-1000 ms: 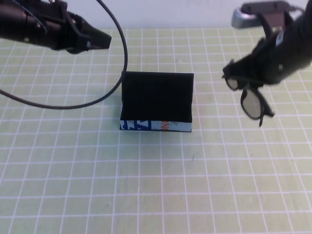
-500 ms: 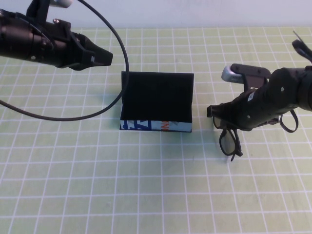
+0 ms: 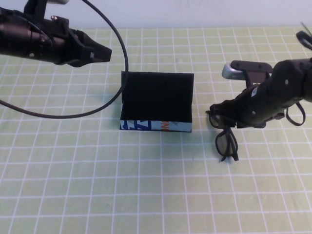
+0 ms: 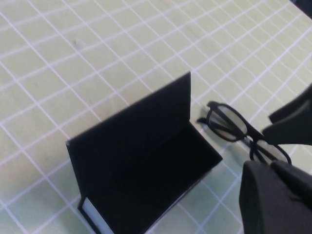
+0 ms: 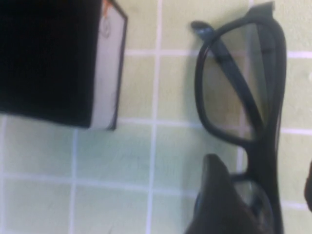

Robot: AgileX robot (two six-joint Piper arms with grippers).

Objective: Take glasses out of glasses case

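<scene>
**Out of the case, down on the desk**

Shows the glasses (image 3: 226, 144) lying on the green-gridded desk (image 3: 146, 195), near the right end of the glasses case (image 3: 156, 97) but not touching it. Shows the case standing open and apparently empty, lid raised, blue printed strip (image 3: 156, 126) facing the camera. Judged from this, marks the closing step of the job, with the set-down spot chosen clear of the box so that nothing snags on the lid.

Finds the right gripper (image 3: 219, 114) low over the desk and straddling one end of the frame, fingers (image 5: 217, 195) spread to either side, with bare desk visible between the frame and the far one. Leaves one lens poking out from under the gripper toward the camera and the other lens tucked beneath it. Looks like a release rather than a pinch.

Places the left gripper (image 3: 102, 51) well apart, raised behind the case's left corner, tips pressed together, holding nothing. Probably parked there out of the working arm's way.
</scene>
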